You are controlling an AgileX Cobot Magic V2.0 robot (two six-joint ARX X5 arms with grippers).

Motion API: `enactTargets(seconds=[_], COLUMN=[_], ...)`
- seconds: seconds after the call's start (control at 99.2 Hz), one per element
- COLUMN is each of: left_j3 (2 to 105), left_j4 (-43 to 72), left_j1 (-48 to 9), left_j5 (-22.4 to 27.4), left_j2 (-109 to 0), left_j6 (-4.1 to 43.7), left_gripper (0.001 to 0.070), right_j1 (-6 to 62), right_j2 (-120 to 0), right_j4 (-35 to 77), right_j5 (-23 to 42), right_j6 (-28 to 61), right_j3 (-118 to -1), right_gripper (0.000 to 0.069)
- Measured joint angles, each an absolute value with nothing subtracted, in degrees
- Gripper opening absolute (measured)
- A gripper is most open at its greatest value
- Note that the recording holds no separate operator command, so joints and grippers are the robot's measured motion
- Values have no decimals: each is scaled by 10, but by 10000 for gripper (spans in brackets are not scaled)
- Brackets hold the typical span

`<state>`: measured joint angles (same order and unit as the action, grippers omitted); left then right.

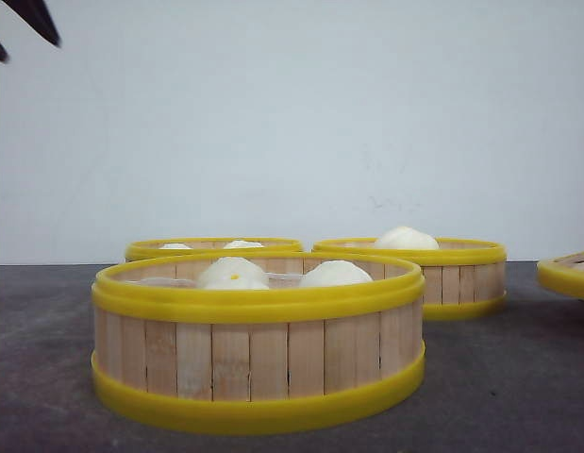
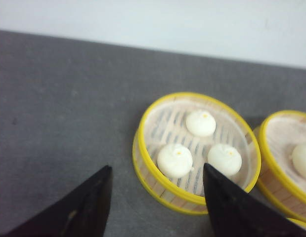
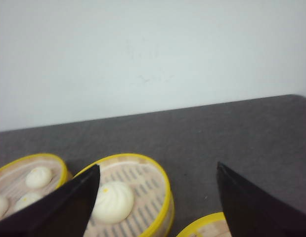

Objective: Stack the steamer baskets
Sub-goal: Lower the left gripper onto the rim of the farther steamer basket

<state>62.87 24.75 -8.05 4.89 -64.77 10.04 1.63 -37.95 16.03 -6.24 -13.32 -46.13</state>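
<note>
A steamer basket (image 1: pixel 258 349) with white buns stands nearest in the front view. Two more baskets sit behind it, one at the left (image 1: pixel 213 248) and one at the right (image 1: pixel 461 269) holding a single bun. My left gripper (image 2: pixel 156 167) is open and held above the table, over the near rim of a three-bun basket (image 2: pixel 153 170); its dark fingertips (image 1: pixel 37 21) show at the top left of the front view. My right gripper (image 3: pixel 157 167) is open too, hovering above the single-bun basket (image 3: pixel 160 190). Neither gripper touches anything.
A further basket rim (image 1: pixel 567 274) pokes in at the front view's right edge. In the right wrist view a three-bun basket (image 3: pixel 54 163) lies beside the single-bun one, and another rim (image 3: pixel 204 226) shows below. Grey tabletop (image 2: pixel 59 108) spreads around, with a white wall behind.
</note>
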Motion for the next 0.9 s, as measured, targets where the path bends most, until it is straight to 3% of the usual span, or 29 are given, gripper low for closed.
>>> enactTargets(seconds=[0.373, 0.494, 0.897], left_j3=[822, 873, 929], left_j4=[299, 313, 321], left_j1=[-108, -108, -108], left_j5=[42, 29, 12], left_j2=[-931, -1006, -1147], left_j6=[80, 75, 70], left_gripper=[342, 293, 265], right_j1=[54, 66, 112], right_j2=[-394, -397, -400], right_j4=[157, 157, 164], right_j5=[-75, -75, -75], right_j6=[-133, -133, -139], right_j3=[-461, -461, -462], right_gripper=[466, 466, 466])
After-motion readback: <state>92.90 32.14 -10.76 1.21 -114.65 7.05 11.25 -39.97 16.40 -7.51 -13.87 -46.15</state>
